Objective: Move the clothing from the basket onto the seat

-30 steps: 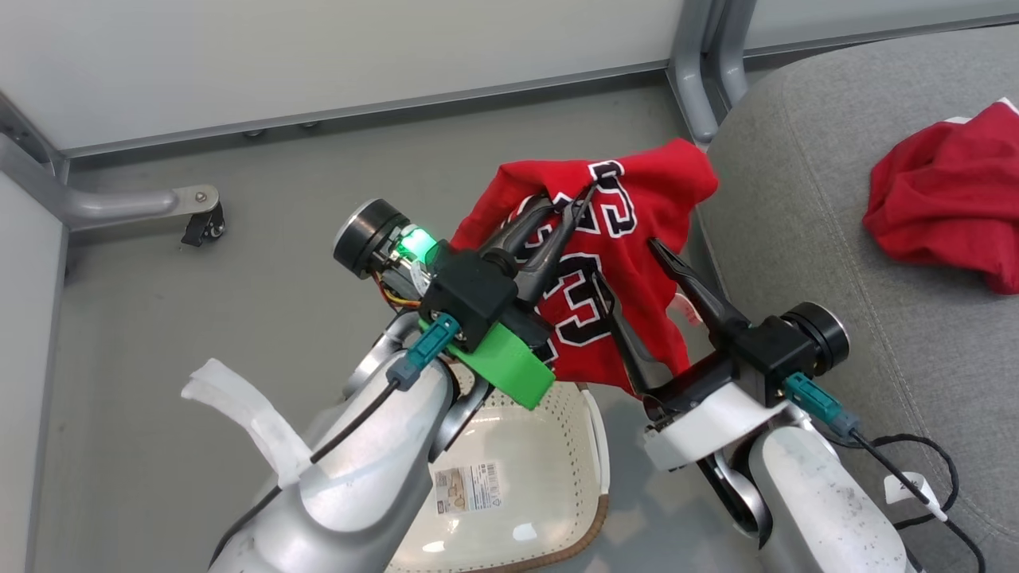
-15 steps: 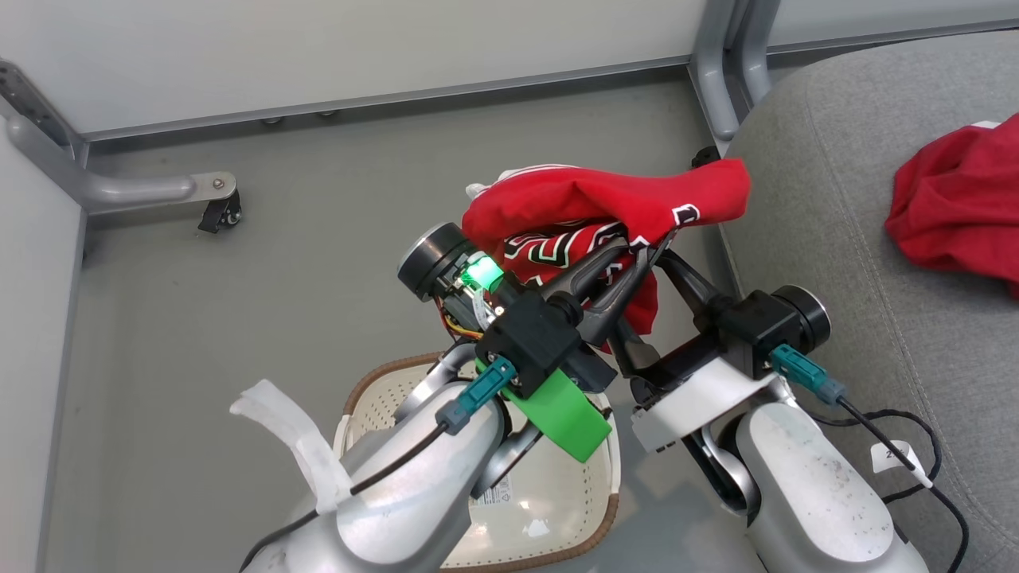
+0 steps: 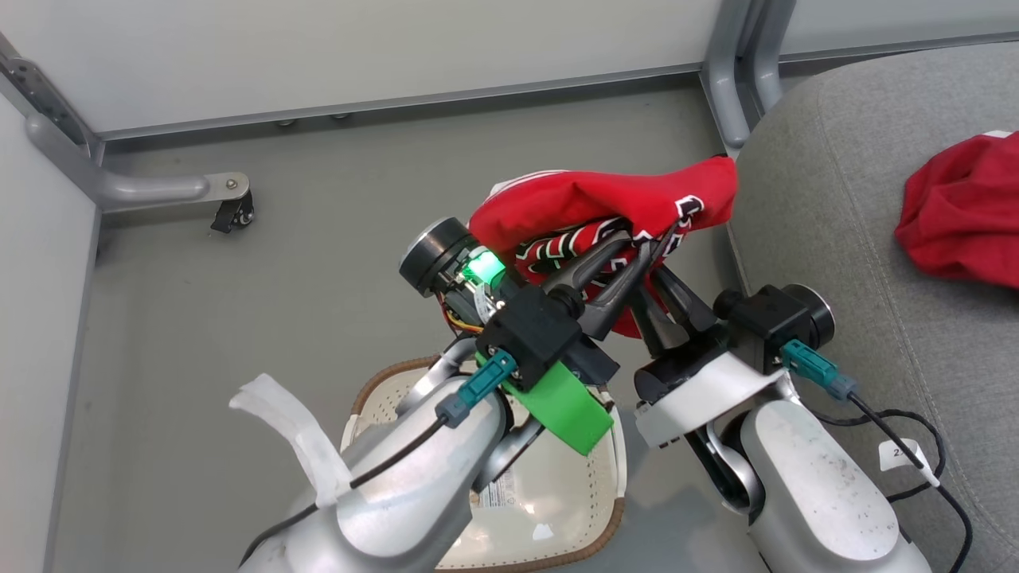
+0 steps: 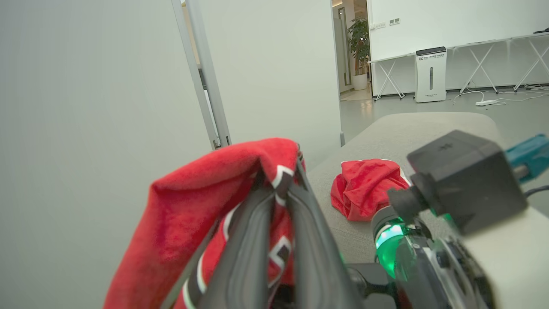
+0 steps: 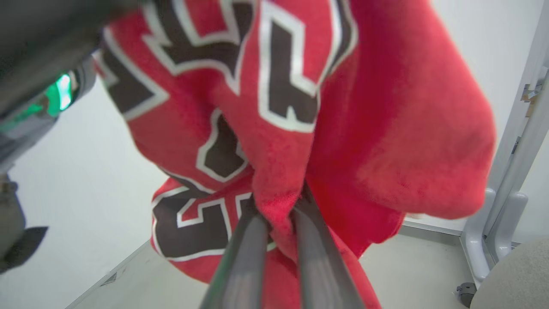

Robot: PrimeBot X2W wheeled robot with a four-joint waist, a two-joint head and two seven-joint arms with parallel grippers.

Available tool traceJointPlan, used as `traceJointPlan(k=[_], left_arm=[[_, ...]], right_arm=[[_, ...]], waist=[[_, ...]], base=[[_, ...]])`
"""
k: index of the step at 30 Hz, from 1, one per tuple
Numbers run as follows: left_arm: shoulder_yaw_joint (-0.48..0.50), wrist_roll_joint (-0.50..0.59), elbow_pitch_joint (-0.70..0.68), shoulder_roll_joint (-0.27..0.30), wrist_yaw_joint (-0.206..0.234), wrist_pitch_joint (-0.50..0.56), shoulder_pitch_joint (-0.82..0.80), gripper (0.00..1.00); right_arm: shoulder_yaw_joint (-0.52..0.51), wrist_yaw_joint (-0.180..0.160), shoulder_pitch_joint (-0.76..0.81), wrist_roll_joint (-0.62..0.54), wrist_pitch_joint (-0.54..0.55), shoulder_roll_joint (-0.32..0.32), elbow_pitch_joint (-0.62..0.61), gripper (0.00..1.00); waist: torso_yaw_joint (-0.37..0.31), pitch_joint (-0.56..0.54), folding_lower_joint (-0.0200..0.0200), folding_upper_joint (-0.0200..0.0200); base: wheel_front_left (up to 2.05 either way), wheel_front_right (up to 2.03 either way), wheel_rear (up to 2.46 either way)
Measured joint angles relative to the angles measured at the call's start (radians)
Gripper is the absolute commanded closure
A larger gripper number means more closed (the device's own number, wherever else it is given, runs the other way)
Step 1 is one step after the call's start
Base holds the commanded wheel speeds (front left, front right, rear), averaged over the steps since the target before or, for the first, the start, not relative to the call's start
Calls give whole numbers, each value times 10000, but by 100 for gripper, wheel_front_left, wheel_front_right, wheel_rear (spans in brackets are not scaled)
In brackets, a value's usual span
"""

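I see the left pincer [image 3: 649, 245] pinched narrow on the red jersey [image 3: 605, 203], its two dark fingers pressed together with cloth caught at their tips; in the left wrist view the left pincer [image 4: 281, 182] has the jersey [image 4: 193, 206] draped over and down the left of its fingers, black white-edged lettering showing on the folds. The right pincer [image 3: 651, 306] comes up from below and just beside the left one, its fingers running into the underside of the same bundle; in the right wrist view the right pincer [image 5: 279, 208] is closed narrow on a fold of the jersey [image 5: 386, 128], which hangs above and around its tips. The jersey is held in the air between both pincers, above the grey floor [image 3: 279, 278], its far end close to the edge of the grey seat [image 3: 836, 199]; whether it touches I cannot tell. The red shorts [image 3: 967, 231] lie crumpled on the seat, well apart from the pincers; the basket [image 3: 374, 386] stands on the floor beneath the forearms.
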Motion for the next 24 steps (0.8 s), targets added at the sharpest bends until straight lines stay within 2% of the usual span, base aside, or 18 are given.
traceJointPlan(k=[13,14,15,16,24], left_arm=[[635,125,456,48,-65,0,380,100],[637,142,491,50,-84,0,419,85],[644,192,493,48,-84,0,455,15],[650,224,489,46,-84,0,474,0],[679,359,443,23,-107,0,749,0]], right_arm=[[-150,0,554,86,0,-2,-435,100],[-159,0,554,86,0,0,-433,100],[-174,0,555,86,0,0,-428,100],[-196,0,557,86,0,0,-422,100],[-809,0,598,186,0,0,-353,100]], waist=[[-194,-190,0,0],[-196,-198,0,0],[-197,-210,0,0],[-197,-224,0,0],[-186,-281,0,0]], base=[[0,0,0],[0,0,0],[0,0,0],[0,0,0],[0,0,0]])
